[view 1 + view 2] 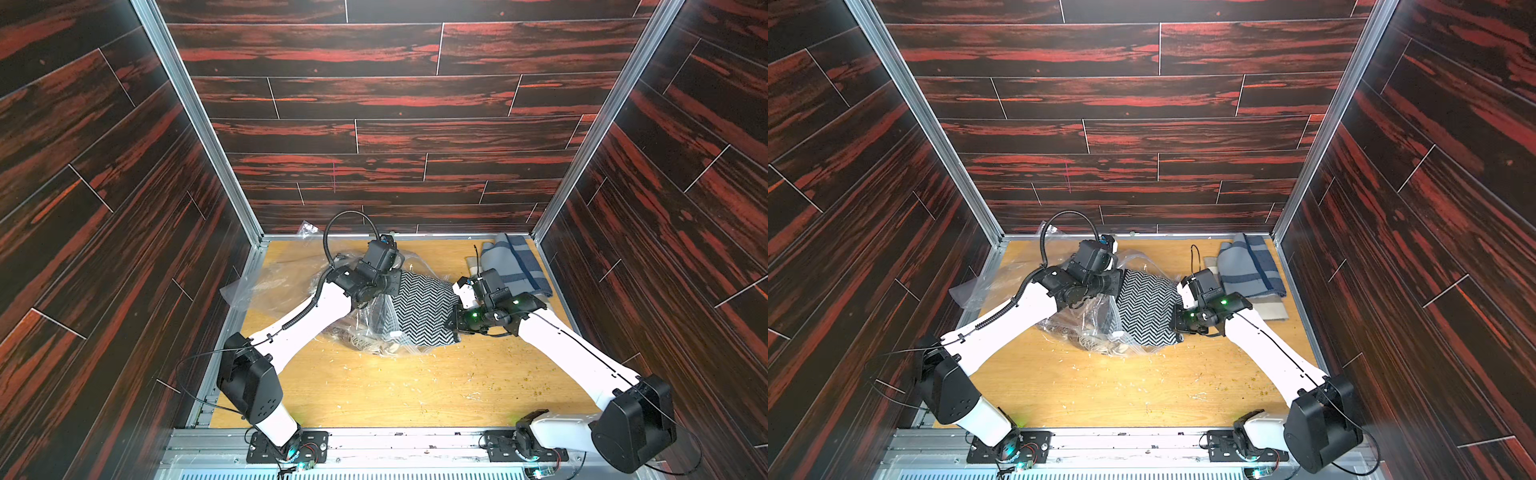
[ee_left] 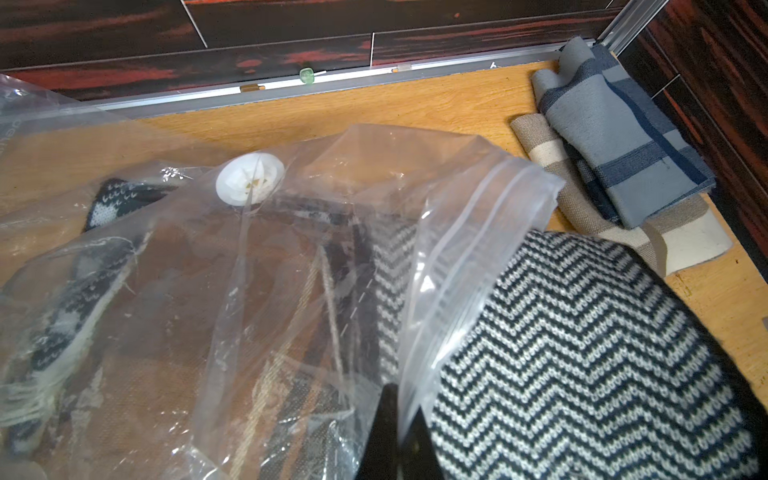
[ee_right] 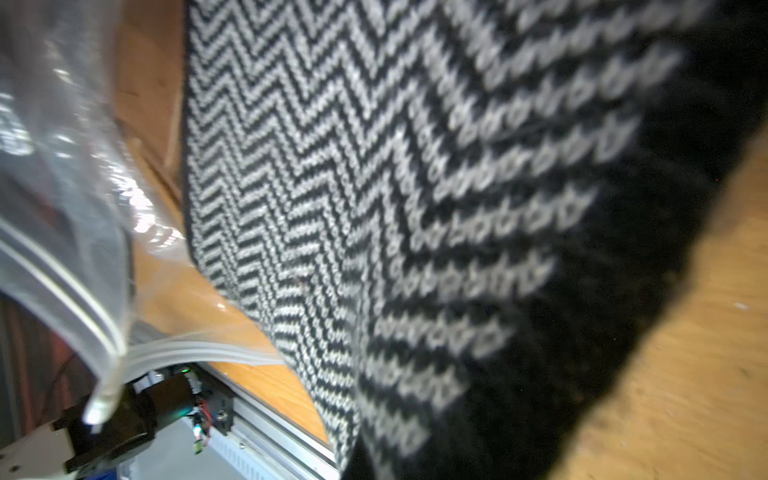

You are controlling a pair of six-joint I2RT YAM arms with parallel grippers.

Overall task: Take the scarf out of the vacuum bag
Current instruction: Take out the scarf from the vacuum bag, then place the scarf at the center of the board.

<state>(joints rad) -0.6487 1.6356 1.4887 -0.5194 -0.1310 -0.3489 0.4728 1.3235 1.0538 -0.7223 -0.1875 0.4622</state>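
Both grippers are closed tight: the left gripper (image 2: 395,419) is pinched on the zip-seal edge (image 2: 478,249) of the vacuum bag (image 1: 286,282), clear plastic being held between its black fingers; the right gripper (image 1: 454,323) is clamped on one end of the scarf (image 1: 424,307) — its fingertips are hidden by the knit in the right wrist view; the scarf, a black-and-white zigzag, is stretched over the table (image 1: 415,386) between the two grippers; most of it is seen outside the bag's mouth, while the end nearer the left gripper is covered by plastic; the bag is spread crumpled toward the left wall, its valve disc (image 2: 250,184) turned upward and its slider clip (image 1: 395,333) lying against the scarf; brown fabric (image 2: 187,291) is seen inside; a blue-grey cloth (image 1: 515,266) is laid folded over a beige cloth (image 2: 582,216) in the far right corner.
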